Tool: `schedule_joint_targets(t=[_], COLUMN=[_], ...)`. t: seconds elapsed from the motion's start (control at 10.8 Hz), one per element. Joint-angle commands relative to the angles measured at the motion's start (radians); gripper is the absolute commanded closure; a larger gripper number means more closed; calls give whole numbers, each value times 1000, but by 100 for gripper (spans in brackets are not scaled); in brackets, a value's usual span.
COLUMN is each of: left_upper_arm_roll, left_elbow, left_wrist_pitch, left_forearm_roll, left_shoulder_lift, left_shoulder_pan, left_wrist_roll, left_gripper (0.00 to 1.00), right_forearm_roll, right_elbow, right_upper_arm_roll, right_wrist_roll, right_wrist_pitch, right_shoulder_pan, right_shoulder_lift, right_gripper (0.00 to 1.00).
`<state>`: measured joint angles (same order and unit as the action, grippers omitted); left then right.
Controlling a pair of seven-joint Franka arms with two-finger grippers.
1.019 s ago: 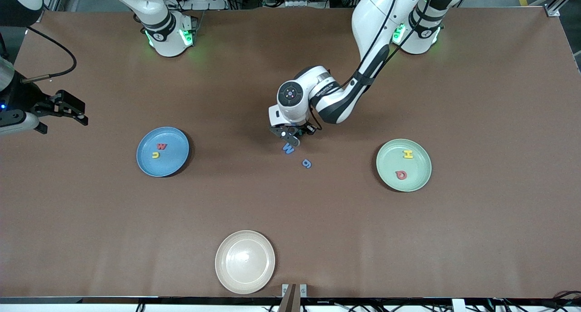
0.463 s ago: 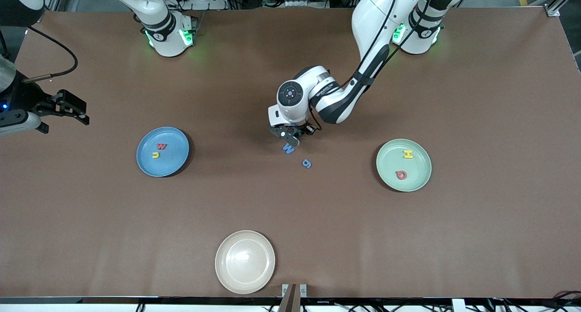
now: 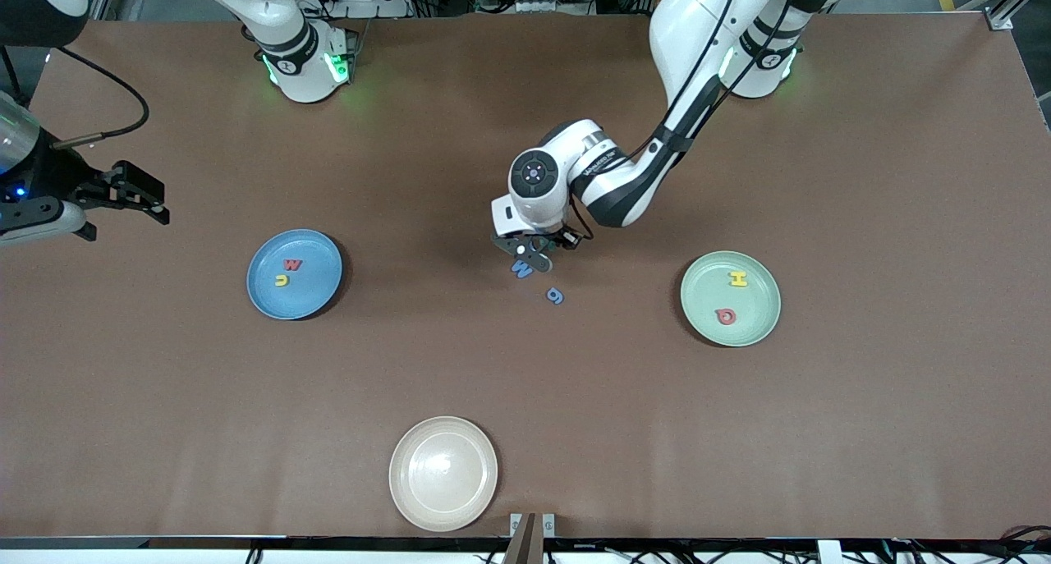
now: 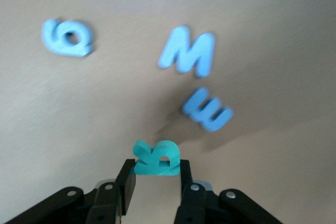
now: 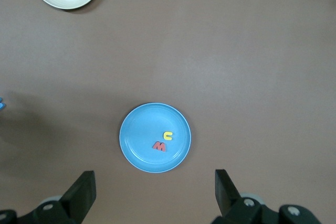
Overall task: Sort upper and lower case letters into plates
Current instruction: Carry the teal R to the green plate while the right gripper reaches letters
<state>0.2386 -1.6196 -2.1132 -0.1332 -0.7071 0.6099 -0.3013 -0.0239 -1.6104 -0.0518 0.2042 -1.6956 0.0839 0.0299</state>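
I am running two arms at a brown bench. My left tool hangs over the middle of the bench, its two black fingers pinched on a small teal letter, which lies flat between them, clear of the surface. Under it on the bench lie three loose blue letters close together: an M, a smaller w-shaped one just beside it, and a g-shaped one a little apart, nearer the front edge. The blue plate sits toward the right arm's end of the bench and holds a red w and a yellow u. The pale green plate sits toward the left arm's end and holds a yellow H and a red letter I cannot read for certain. A cream plate rests empty near the front edge. My right tool waits with its fingers spread wide and empty, above the bench near the right arm's end edge, looking down on the blue plate. I judge these letters to be very light, thin and stiff enough to hold shape, probably foam or plastic, so they may twist or pop out of a pinch; gripping across the flat faces or a solid stroke seems safest.
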Motion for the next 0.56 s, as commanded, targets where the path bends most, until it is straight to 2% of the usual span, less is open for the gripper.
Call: schedule_joint_targets(t=[0.0, 0.28, 0.46], left_upper_arm_roll=[-8, -8, -7], left_elbow=[-16, -20, -23], left_wrist_pitch=[70, 162, 260], left_forearm_roll=[1, 0, -26], left_shoulder_lift=[35, 79, 138], left_shoulder_pan=[-82, -250, -401], left_wrist_roll=[81, 172, 319], left_gripper=[83, 83, 83], right_forearm_roll=[-11, -19, -22], right_elbow=[4, 4, 4], right_upper_arm_roll=[1, 62, 128], right_wrist_roll=[-2, -11, -79], right_wrist_pitch=[4, -6, -7], right_shoulder_pan=[26, 45, 54], right_shoulder_lift=[27, 35, 35], right_gripper=[0, 0, 0])
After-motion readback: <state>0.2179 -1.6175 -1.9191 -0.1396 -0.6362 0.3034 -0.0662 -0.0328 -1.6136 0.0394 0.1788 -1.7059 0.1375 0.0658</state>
